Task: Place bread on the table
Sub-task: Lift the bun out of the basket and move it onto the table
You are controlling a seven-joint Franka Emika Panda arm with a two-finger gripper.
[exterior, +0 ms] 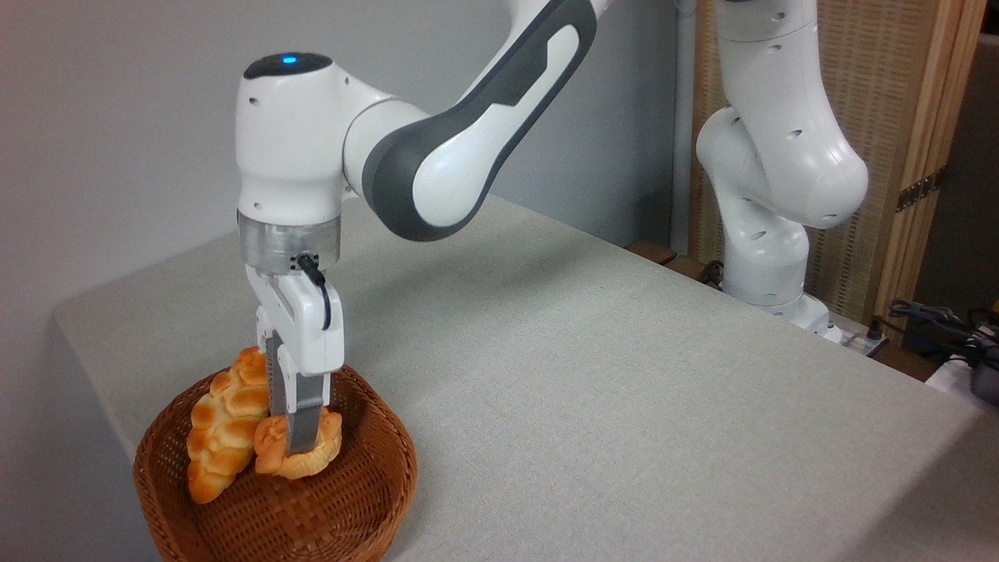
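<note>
The broad light grey-beige cloth table [593, 367] lies bare to the right of the round brown wicker basket [367, 499] at its near-left corner — inside, the two-finger gripper [300, 445] is clamped on the small golden-orange knotted bun [324, 445], touching the longer braided golden loaf [222, 425].

A round brown wicker basket [312, 515] sits at the near left, holding a braided golden loaf [222, 425]. Far right: a wooden slatted screen [897, 140] and possibly cables [936, 320].
</note>
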